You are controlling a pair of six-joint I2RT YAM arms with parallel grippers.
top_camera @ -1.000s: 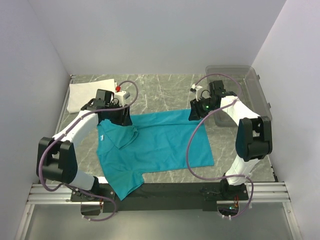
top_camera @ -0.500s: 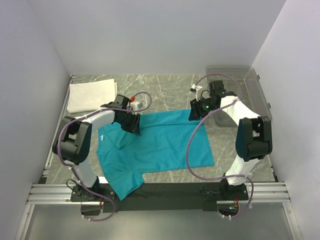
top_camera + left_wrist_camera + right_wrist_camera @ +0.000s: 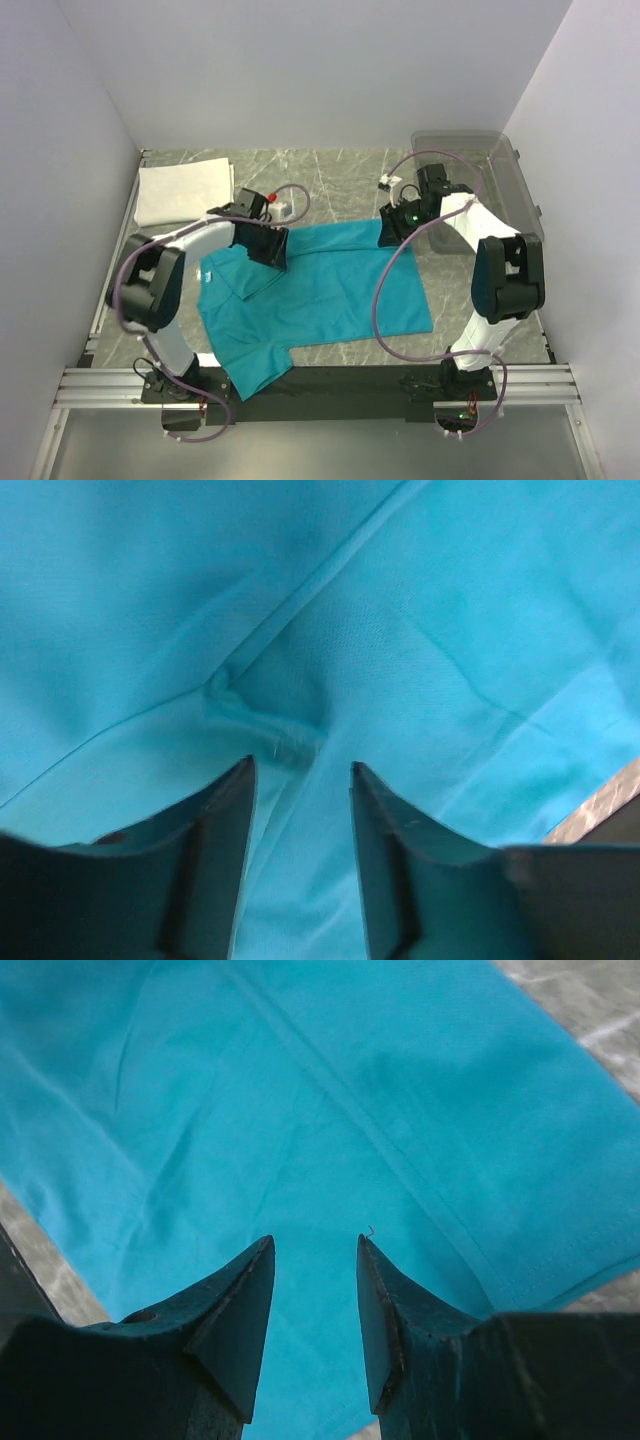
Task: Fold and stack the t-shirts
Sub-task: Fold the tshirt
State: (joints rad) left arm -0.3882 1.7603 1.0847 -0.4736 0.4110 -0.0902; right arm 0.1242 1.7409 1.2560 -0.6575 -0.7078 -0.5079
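Note:
A teal t-shirt [image 3: 330,290] lies spread flat on the marble table, with one sleeve [image 3: 248,362] reaching the near edge and the far left sleeve folded onto the body. A folded white piece [image 3: 182,190] lies at the far left. My left gripper [image 3: 275,250] is low over the shirt's upper left part. Its jaws are open around a seam wrinkle in the teal cloth [image 3: 270,730]. In the left wrist view this gripper [image 3: 300,763] fills the bottom of the frame. My right gripper [image 3: 388,228] is open over the shirt's far right corner, near the hem [image 3: 520,1260]. In the right wrist view this gripper [image 3: 315,1239] holds nothing.
A clear plastic bin [image 3: 465,135] stands at the far right, just behind the right arm. White walls close in the table on three sides. A black strip and metal rail [image 3: 330,385] run along the near edge.
My left gripper has moved right and a little nearer across the shirt's upper left part. The shirt's right edge has shifted slightly right. The right arm has barely moved.

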